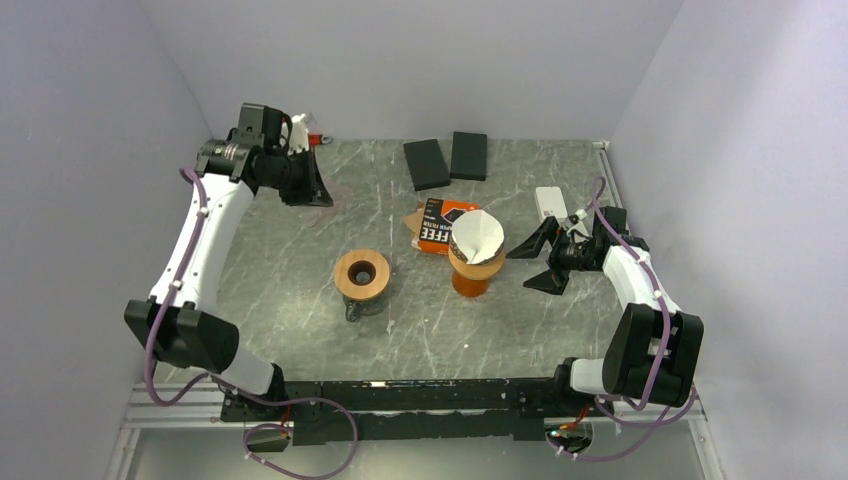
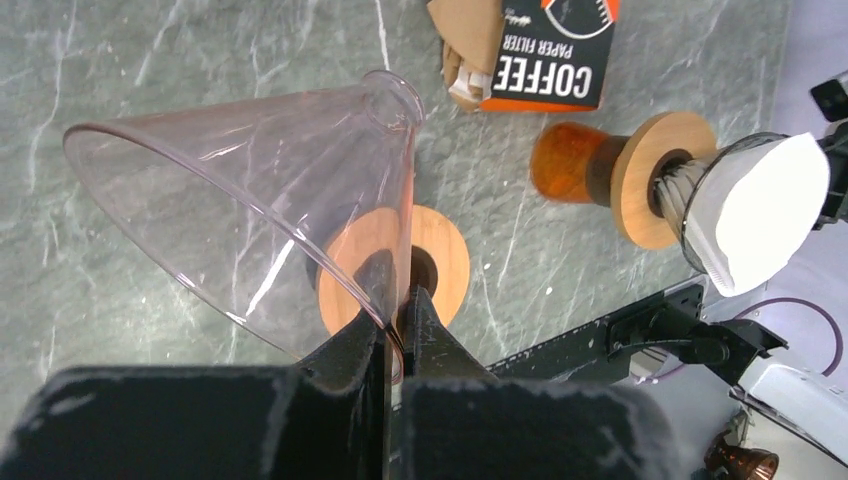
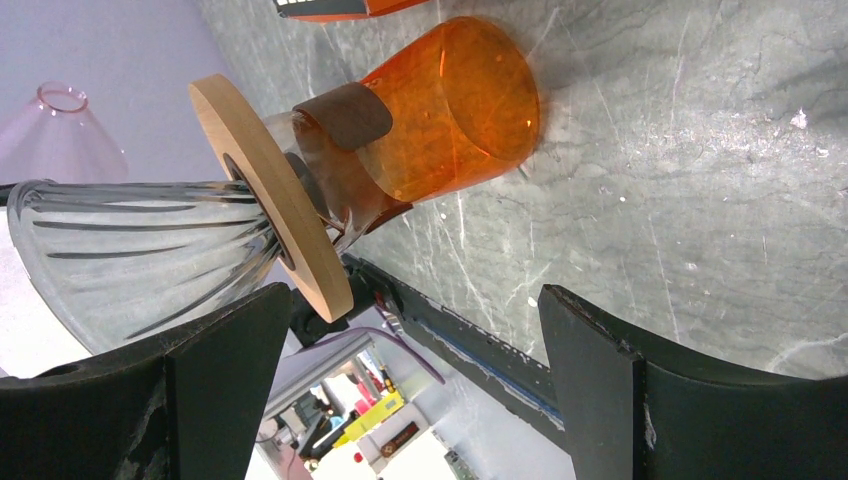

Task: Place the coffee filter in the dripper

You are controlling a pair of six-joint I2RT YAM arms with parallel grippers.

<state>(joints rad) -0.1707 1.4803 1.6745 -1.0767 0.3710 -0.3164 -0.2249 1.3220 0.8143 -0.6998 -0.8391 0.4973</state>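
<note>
On the ribbed glass dripper [image 1: 472, 272] the white filter [image 1: 478, 236] already sits, so our right gripper [image 1: 522, 270] stands open beside it; our left gripper [image 2: 398, 318] pinches a clear cone [image 2: 250, 190] by its rim, well aside

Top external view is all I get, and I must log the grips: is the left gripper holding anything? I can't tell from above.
Observer: Yes. The left wrist view shows the left gripper shut on the edge of a clear cone.
Operator: The white filter hides the dripper from me. What is it like?
Observer: In the right wrist view, the dripper is ribbed glass, seated in a wooden collar on an orange glass.
</note>
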